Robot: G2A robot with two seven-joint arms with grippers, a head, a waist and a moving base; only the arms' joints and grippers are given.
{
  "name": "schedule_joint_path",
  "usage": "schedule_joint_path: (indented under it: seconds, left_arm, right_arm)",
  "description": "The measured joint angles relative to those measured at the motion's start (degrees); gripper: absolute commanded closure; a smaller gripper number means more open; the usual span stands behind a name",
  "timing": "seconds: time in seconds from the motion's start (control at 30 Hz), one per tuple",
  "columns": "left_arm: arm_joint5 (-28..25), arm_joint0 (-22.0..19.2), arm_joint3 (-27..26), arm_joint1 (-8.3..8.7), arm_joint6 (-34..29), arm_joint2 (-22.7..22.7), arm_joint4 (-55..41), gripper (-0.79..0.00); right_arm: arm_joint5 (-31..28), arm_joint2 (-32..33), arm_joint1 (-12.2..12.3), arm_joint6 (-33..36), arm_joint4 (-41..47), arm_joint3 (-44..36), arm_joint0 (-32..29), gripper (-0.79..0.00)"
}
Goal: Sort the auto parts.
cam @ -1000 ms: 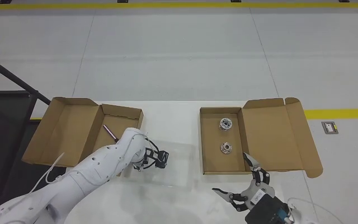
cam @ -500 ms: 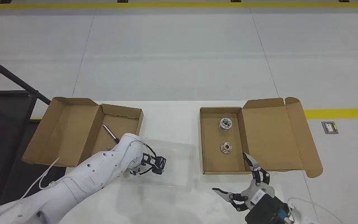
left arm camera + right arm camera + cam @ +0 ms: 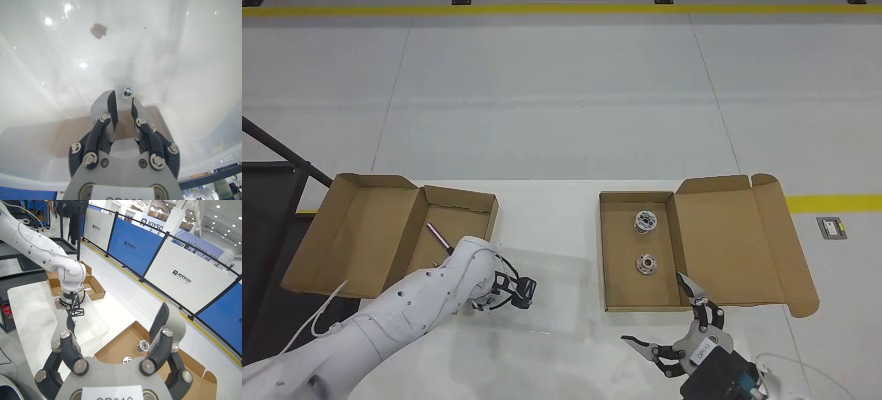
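Left gripper (image 3: pixel 520 291) hangs above a clear bin (image 3: pixel 564 305) that sits in the middle of the white table (image 3: pixel 542 205). Its two fingers (image 3: pixel 111 106) are open just a little, with a small gap between them, and they hold nothing. A small silver bolt (image 3: pixel 127 92) is falling toward the floor of the clear bin, just past the finger tips and in line with the gap. It is very close to them but does not touch them. A brown spot (image 3: pixel 98 31) shows on the bin floor, well apart from the bolt. Seen from above, with 12 o'clock pointing away from the robot, the left cardboard box (image 3: pixel 467 200) sits at 10 o'clock from the bin, with its lid folded out flat toward 9 o'clock. A thin dark rod (image 3: pixel 437 236) lies in that box, near its 9 o'clock side. The right cardboard box (image 3: pixel 614 255) sits at 2 o'clock from the bin, with its lid folded out toward 3 o'clock. Two round metal parts lie in it, apart from each other: one (image 3: pixel 643 220) toward the 12 o'clock end and one (image 3: pixel 646 264) closer to the 6 o'clock end. The right gripper (image 3: pixel 654 310) is at 6 o'clock from this box, up off the table, with one finger tip near the box's closest corner. Its fingers (image 3: pixel 160 321) are spread wide open and hold nothing. From the right wrist, the left gripper (image 3: pixel 72 311) shows far off, pointing down into the bin.
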Motion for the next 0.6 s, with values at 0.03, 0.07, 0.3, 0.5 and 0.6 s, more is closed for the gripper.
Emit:
schedule_joint_path:
  seconds: [0.03,0.07,0.3,0.5,0.6]
  left_arm:
    - [0.00,0.06,-0.02,-0.01,0.00,0.00,-0.06,-0.225]
    - [0.00,0.14,-0.15,-0.03,0.00,0.00,-0.32,-0.222]
    - [0.00,0.36,0.32,-0.41,0.00,0.00,0.11,-0.043]
    - [0.00,0.08,1.33,-1.02,0.00,0.00,-0.19,0.000]
    - [0.00,-0.25,1.58,-1.16,0.00,0.00,-0.64,0.000]
  right_arm:
    - [0.00,0.00,0.00,0.00,0.00,0.00,0.00,-0.785]
    - [0.00,0.00,0.00,0.00,0.00,0.00,0.00,-0.785]
    - [0.00,0.00,0.00,0.00,0.00,0.00,0.00,-0.785]
    - [0.00,0.00,0.00,0.00,0.00,0.00,0.00,-0.785]
    - [0.00,0.00,0.00,0.00,0.00,0.00,0.00,-0.785]
